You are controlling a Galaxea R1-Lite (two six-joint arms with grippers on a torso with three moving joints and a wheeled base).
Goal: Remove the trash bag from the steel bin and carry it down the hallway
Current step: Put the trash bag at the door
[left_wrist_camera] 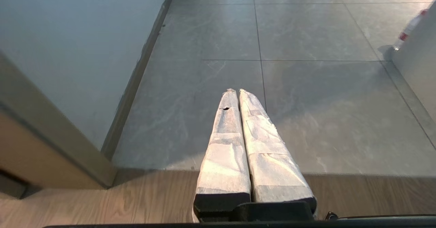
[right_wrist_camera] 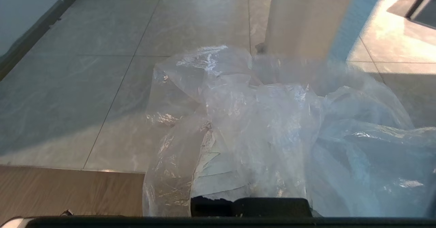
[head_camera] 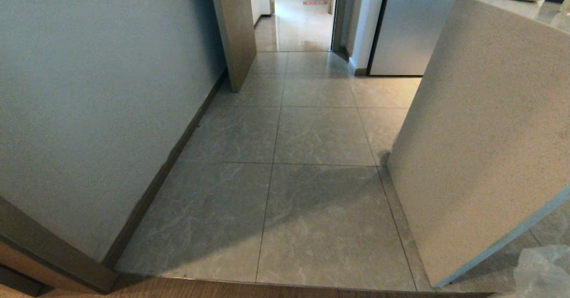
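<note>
One trash bag [right_wrist_camera: 265,125] is in view. One left hand [left_wrist_camera: 237,92] shows. One hallway [head_camera: 294,124] lies ahead.

The hallway [head_camera: 311,124] is running straight ahead between a wall [head_camera: 98,93] on the left and a counter side panel [head_camera: 485,133] on the right, with a wood-plank floor [head_camera: 267,289] lying nearest the robot. The trash bag [head_camera: 541,271] is hanging at the near right, beside the panel's foot. A refrigerator [head_camera: 409,26] is standing behind the panel, right of the far doorway.
</note>
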